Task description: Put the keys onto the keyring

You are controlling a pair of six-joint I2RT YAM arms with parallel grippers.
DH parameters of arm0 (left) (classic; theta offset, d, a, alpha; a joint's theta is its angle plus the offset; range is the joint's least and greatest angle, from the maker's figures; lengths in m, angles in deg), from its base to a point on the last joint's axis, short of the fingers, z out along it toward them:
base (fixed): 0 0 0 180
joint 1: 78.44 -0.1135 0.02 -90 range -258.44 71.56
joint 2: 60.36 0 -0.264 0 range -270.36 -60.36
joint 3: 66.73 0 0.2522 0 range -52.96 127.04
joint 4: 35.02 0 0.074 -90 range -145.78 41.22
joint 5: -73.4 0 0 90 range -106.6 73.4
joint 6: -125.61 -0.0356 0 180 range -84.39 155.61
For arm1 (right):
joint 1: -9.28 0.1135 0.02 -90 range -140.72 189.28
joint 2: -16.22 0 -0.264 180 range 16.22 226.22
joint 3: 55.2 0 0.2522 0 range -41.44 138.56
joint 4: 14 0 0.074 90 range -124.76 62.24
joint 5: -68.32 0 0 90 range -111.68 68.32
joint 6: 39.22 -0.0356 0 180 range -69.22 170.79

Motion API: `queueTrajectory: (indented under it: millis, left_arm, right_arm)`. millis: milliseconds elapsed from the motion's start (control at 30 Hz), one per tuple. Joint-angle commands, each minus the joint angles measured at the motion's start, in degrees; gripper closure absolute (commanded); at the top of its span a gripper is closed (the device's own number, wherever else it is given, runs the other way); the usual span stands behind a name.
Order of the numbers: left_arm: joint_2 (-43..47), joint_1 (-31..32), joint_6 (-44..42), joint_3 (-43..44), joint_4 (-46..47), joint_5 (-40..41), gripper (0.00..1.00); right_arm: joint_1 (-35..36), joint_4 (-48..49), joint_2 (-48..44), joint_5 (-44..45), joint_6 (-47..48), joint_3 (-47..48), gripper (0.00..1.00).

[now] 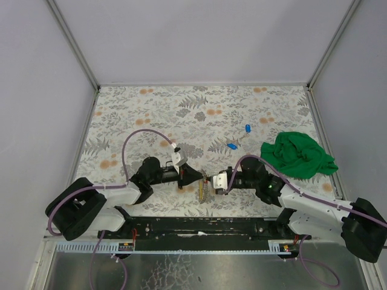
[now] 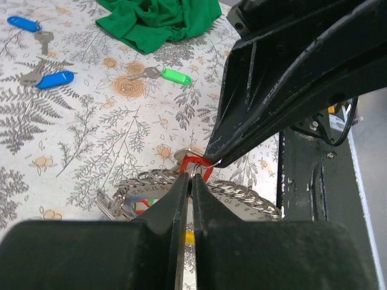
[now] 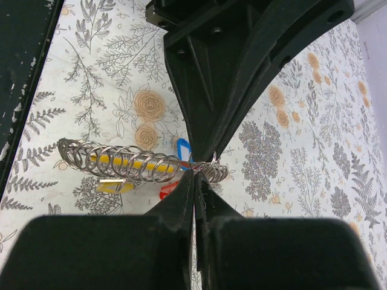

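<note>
The silvery coiled-wire keyring (image 1: 204,191) lies at the near middle of the table, right between the two arms' tips. From above, its long axis runs from near to far. In the right wrist view the coil (image 3: 121,158) stretches across the picture, left to right, and in the left wrist view it curves as an arc (image 2: 242,193) under the fingers. Small plastic tags hang on it: a yellow one (image 3: 121,162) inside the coil, a blue one (image 3: 183,148) and a red one (image 2: 196,164) at the end where the grippers meet.

The left gripper (image 2: 190,181) reaches in from the left with its jaws pressed together, pinching the ring's wire just beside the red tag. The right gripper (image 3: 195,176) comes from the opposite side, its jaws likewise closed on the wire at the same end of the coil. The two sets of tips are touching or nearly so, and each arm's black fingers block much of the other camera's view of the ring.

The loose keys lie apart from the ring, farther out on the floral table cover (image 1: 151,109). Two blue-tagged keys (image 1: 248,127) (image 1: 231,146) sit beyond the right gripper, and a green-tagged key (image 2: 175,76) shows in the left wrist view between them and the ring. A crumpled green cloth (image 1: 298,154) lies to the right of the blue keys, near the table's right edge.
</note>
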Motion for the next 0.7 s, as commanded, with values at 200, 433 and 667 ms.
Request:
queueTrajectory:
  millis: [200, 433, 667]
  left_arm:
    - [-1.1, 0.9, 11.9, -3.4, 19.8, 15.8, 1.00]
    - [-1.8, 2.3, 11.9, -3.7, 21.4, 18.8, 1.00]
    - [4.7, 2.2, 3.0, -4.2, 6.2, 22.8, 0.91]
  right_arm:
    - [1.1, 7.5, 5.6, -3.4, -4.0, -1.4, 1.00]
    - [1.1, 7.5, 6.4, -0.6, -3.5, -0.2, 1.00]
    - [1.1, 6.7, 7.3, 3.3, -4.3, 1.5, 1.00]
